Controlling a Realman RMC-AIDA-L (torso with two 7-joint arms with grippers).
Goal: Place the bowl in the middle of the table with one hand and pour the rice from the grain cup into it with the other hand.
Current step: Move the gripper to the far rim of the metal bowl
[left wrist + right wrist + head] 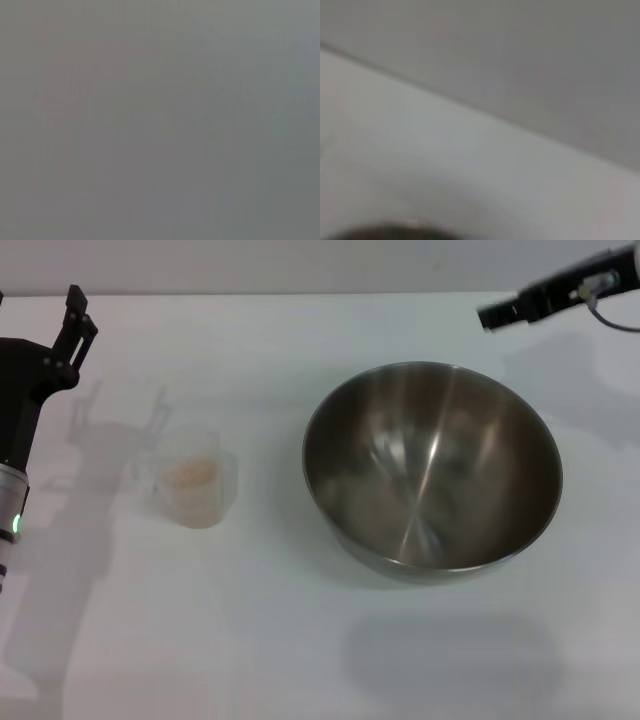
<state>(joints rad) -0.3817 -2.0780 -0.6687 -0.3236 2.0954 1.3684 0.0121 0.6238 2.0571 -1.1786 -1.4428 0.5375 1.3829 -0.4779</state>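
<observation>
The large steel bowl [432, 468] stands upright on the white table [300, 640], right of the middle; I see no rice inside it. The small clear grain cup [195, 480] stands left of the bowl with a little pale rice [191, 474] in it. My left gripper [80, 312] is open and empty at the far left, above and behind the cup, apart from it. My right gripper [497, 315] hovers at the back right, beyond the bowl's rim, not touching it. The left wrist view shows only plain grey.
The table's far edge meets a pale wall at the back. The right wrist view shows the tabletop [420, 165], the wall behind it and a dark blurred shape [395, 234] at the frame's edge.
</observation>
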